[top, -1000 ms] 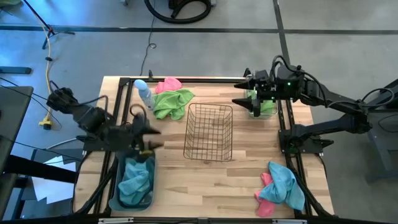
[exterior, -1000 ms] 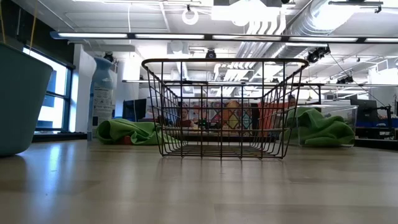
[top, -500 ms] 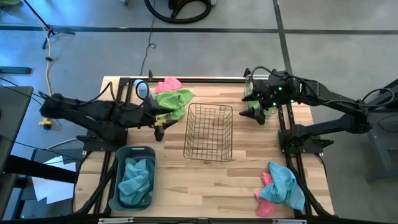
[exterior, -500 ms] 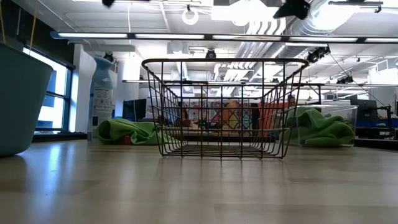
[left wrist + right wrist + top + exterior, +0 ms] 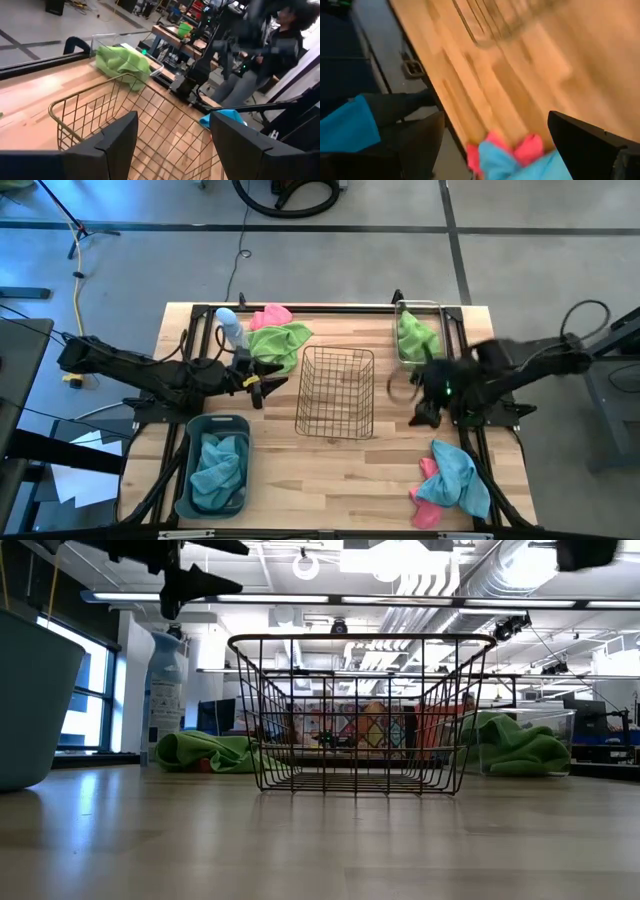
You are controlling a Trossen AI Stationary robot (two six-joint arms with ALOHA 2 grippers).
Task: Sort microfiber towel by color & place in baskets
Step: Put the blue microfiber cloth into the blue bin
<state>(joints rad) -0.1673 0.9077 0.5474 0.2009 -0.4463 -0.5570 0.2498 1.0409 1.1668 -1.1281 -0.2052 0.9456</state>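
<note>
Left of the wire basket [image 5: 335,392], the left gripper [image 5: 268,381] hovers with its fingers spread and nothing between them, just short of the green towel [image 5: 279,345] that lies beside a pink towel [image 5: 270,314] and the spray bottle [image 5: 231,328]. Right of the basket, the right gripper [image 5: 418,395] hangs over bare table, jaws wide and empty, between the clear bin [image 5: 419,340] with its green towel behind it and the blue towel [image 5: 462,476] heaped on a second pink one [image 5: 424,505] nearer the front. The grey-blue tub [image 5: 213,478], left and forward of the basket, holds blue cloth.

The risks lie in the overlaps. A grab at the blue towel could drag the pink one with it, mixing colours. On the left, a reach for the green towel could clip the bottle or catch the basket's rim.
</note>
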